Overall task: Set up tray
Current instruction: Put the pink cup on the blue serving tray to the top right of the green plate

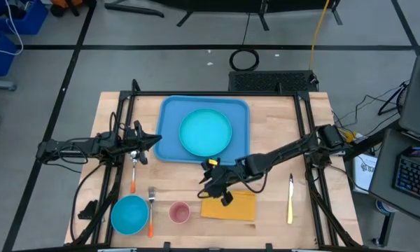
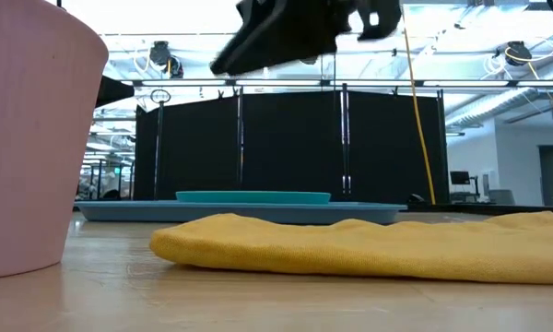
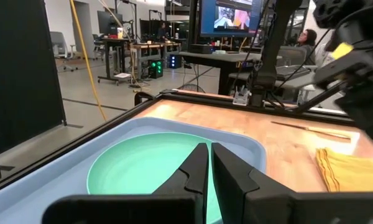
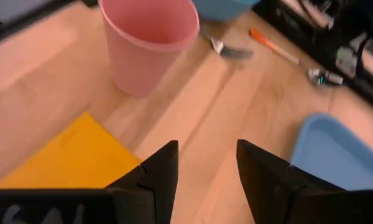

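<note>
Looking straight down from the high view, the tray [image 1: 169, 133] lies at the far middle of the wooden table [image 1: 301, 140] with a round teal plate [image 1: 205, 132] on it; the left gripper [image 1: 154, 139] sits just beside the tray's left rim, fingers together on nothing, and the right gripper [image 1: 211, 180] hangs near the tray's front edge, above the bare wood between the tray and a yellow napkin [image 1: 238, 207]. Around them lie a pink cup [image 1: 179, 212], a blue bowl [image 1: 129, 214], a fork [image 1: 151, 198], an orange-handled spoon [image 1: 134, 175] and a knife [image 1: 290, 199] off to the right. From the low view, the pink cup [image 2: 28, 138] fills the left foreground and the napkin [image 2: 369, 244] stretches across the front, hiding part of the tray [image 2: 111, 211], whose edge and plate [image 2: 253, 196] show behind it; the right gripper [image 2: 267, 41] hangs above. In the left wrist view, closed fingers [image 3: 196, 171] point over the plate [image 3: 137, 168] inside the tray [image 3: 242, 144], with the napkin [image 3: 351, 171] and knife [image 3: 311, 129] beyond. In the right wrist view, the fingers [image 4: 158, 171] stand apart over bare wood, holding nothing, with the napkin [image 4: 68, 155], the cup [image 4: 149, 40], the fork [image 4: 227, 50] and a corner of the tray [image 4: 336, 152] nearby.
</note>
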Robot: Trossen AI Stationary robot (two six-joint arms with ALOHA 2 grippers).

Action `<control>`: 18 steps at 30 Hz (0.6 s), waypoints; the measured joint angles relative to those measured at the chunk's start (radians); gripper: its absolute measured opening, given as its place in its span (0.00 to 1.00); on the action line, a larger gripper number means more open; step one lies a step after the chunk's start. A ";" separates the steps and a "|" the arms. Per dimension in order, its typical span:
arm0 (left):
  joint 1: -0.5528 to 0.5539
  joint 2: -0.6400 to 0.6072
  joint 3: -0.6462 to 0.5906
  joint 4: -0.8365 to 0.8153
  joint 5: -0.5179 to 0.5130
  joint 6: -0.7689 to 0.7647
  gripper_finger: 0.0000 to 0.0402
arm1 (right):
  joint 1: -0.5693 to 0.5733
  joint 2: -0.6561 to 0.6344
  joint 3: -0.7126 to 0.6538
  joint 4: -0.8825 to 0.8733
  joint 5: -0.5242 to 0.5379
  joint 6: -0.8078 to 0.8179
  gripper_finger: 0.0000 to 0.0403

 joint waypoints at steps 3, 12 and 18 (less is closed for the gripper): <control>0.000 0.000 0.000 0.000 0.000 0.004 0.06 | 0.017 0.000 0.028 -0.003 0.000 -0.027 0.38; 0.000 0.000 0.000 0.000 -0.001 0.004 0.06 | 0.056 0.013 0.092 -0.016 -0.004 -0.059 0.39; 0.000 0.000 0.000 0.000 -0.001 0.004 0.06 | 0.079 0.063 0.172 -0.055 -0.004 -0.082 0.39</control>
